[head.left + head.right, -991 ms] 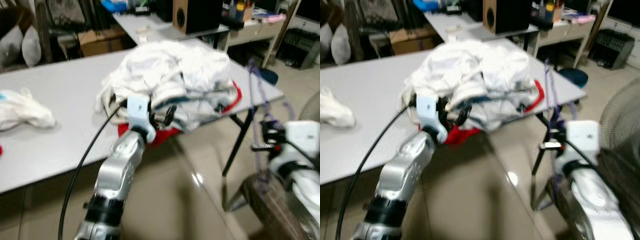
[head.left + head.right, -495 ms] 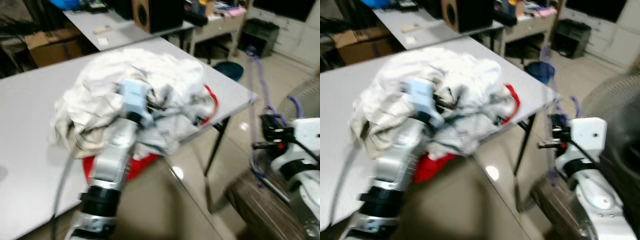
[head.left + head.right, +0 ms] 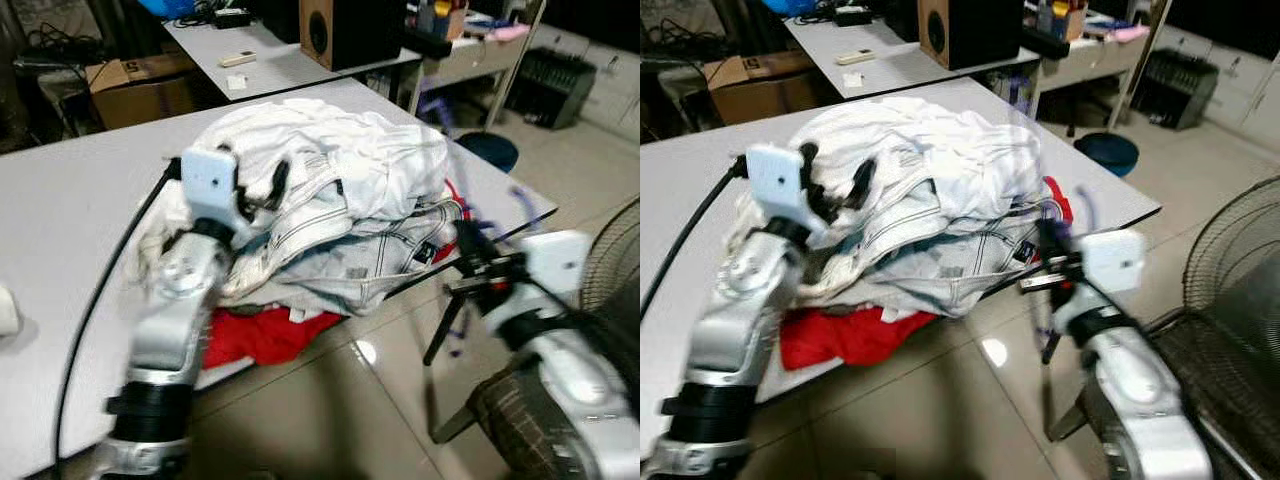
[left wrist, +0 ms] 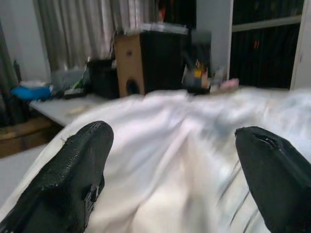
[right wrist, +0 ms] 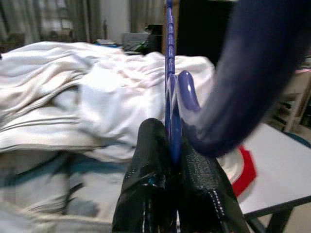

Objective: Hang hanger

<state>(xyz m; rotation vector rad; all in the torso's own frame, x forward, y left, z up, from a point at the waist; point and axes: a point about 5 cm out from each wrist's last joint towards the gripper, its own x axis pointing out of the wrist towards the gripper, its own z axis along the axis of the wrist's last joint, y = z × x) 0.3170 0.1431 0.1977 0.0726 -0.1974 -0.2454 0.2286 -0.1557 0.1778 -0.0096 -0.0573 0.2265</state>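
The right hand (image 5: pixel 167 204) has been brought up close beside the clothes pile (image 3: pixel 330 190) on the table (image 3: pixel 70 200), clenched on the blue hanger (image 5: pixel 169 92). The left hand (image 4: pixel 170 170) is held spread wide above the pile.

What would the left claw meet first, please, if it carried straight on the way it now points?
Most likely the pile of white clothes on the grey table: the open left claw points straight at it, with only cloth ahead, though blur hides the gap.

A grey table (image 3: pixel 70 210) carries a heap of white clothes (image 3: pixel 340 190) over a red garment (image 3: pixel 262 335).
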